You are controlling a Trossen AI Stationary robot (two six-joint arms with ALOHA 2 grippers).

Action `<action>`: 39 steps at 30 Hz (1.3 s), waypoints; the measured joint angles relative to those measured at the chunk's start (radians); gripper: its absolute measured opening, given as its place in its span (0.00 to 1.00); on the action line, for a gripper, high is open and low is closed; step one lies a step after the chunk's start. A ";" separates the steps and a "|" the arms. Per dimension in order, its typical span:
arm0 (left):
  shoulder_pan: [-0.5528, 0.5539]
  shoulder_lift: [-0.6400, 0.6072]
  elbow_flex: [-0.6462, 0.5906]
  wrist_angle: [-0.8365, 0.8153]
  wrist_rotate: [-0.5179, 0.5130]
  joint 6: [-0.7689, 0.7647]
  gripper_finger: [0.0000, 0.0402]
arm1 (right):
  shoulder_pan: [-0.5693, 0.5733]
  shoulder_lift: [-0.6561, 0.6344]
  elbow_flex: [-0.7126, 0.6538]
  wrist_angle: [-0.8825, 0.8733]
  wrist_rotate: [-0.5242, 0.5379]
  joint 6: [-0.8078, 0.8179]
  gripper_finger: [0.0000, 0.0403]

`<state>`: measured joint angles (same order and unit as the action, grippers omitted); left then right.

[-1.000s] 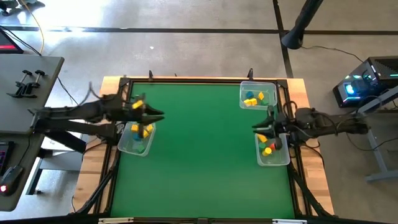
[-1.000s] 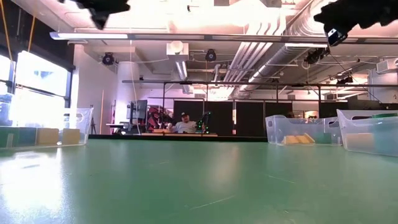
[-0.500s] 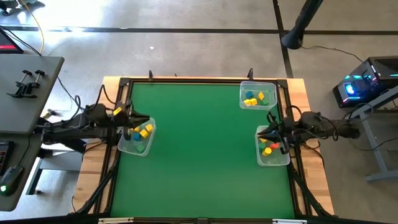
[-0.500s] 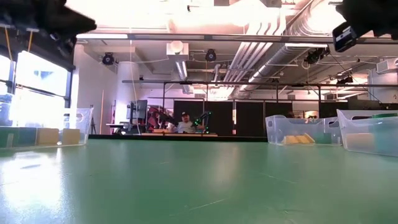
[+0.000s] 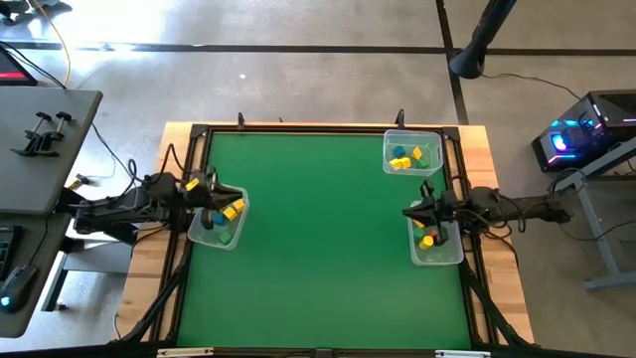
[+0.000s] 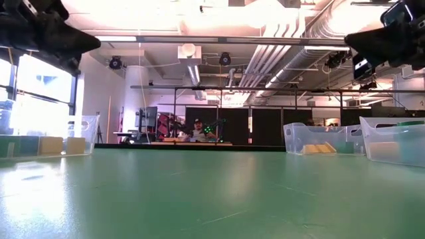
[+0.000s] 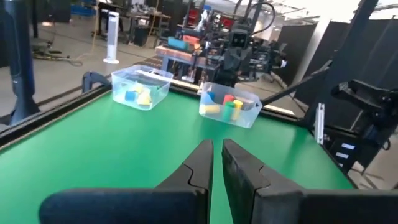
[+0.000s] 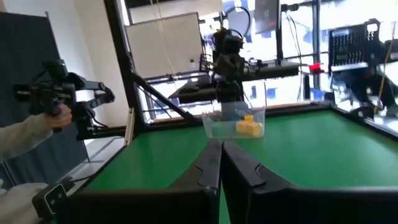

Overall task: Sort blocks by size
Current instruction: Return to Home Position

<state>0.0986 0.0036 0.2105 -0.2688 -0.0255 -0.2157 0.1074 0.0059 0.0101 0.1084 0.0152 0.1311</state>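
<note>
Two grippers, both up off the table, both empty-handed. Left gripper (image 5: 238, 191) first: its fingers (image 7: 198, 163) are drawn in to a bare slit with nothing pinched between them. It hangs over the far edge of the left bin (image 5: 217, 239) at the left side of the green table (image 5: 318, 268), nose pointing in across the mat. That clear bin just below it has its share of the blocks (image 5: 232, 210): yellow ones, with a blue and a green piece alongside.

Over to the other side now. Right gripper (image 5: 408, 211) has its fingers (image 8: 210, 163) pressed together, gripping nothing. It is poised above the far end of the near right bin (image 5: 444, 256) and also faces inward. In that bin lies a yellow block with an orange-red block (image 5: 437, 234) right beside it, and a green one close by.

Farther back along the same right edge, a little apart, sits the far right bin (image 5: 411, 136). A blue block (image 5: 399, 162) and some yellow ones lie inside it. Every block I can make out lies in one of these three bins.

Out past the table, a seated person (image 6: 197, 131) shows in the room. By the right arm's side, a sleeve and hand (image 8: 57, 116) grip a dark handle.
</note>
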 joint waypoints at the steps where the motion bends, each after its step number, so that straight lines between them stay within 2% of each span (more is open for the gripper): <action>1: 0.000 0.000 -0.012 0.014 0.004 0.000 0.05 | 0.000 0.000 0.000 -0.014 0.004 0.008 0.00; 7: -0.001 0.000 -0.143 0.288 0.127 0.030 0.05 | 0.000 0.000 0.000 -0.017 0.010 0.023 0.01; 9: -0.001 0.000 -0.196 0.361 0.140 0.028 0.05 | 0.000 0.000 0.000 -0.017 0.010 0.026 0.01; 14: -0.022 0.011 -0.199 0.352 0.103 0.041 0.01 | 0.000 0.000 0.000 -0.019 0.014 0.026 0.01; 20: -0.088 0.008 -0.198 0.404 0.047 0.128 0.00 | 0.000 0.000 -0.001 -0.022 0.098 0.026 0.01; 25: -0.116 0.009 -0.198 0.318 0.030 0.197 0.00 | 0.000 0.001 -0.001 -0.073 0.121 -0.008 0.01; 32: -0.116 0.009 -0.198 0.276 0.005 0.066 0.00 | 0.000 0.021 -0.001 -0.075 0.124 -0.008 0.01; 39: -0.116 0.009 -0.198 0.275 0.004 0.035 0.00 | 0.000 0.021 -0.001 -0.075 0.124 -0.008 0.01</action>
<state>-0.0170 0.0128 0.0120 0.0067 -0.0212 -0.1802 0.1074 0.0269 0.0093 0.0338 0.1390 0.1230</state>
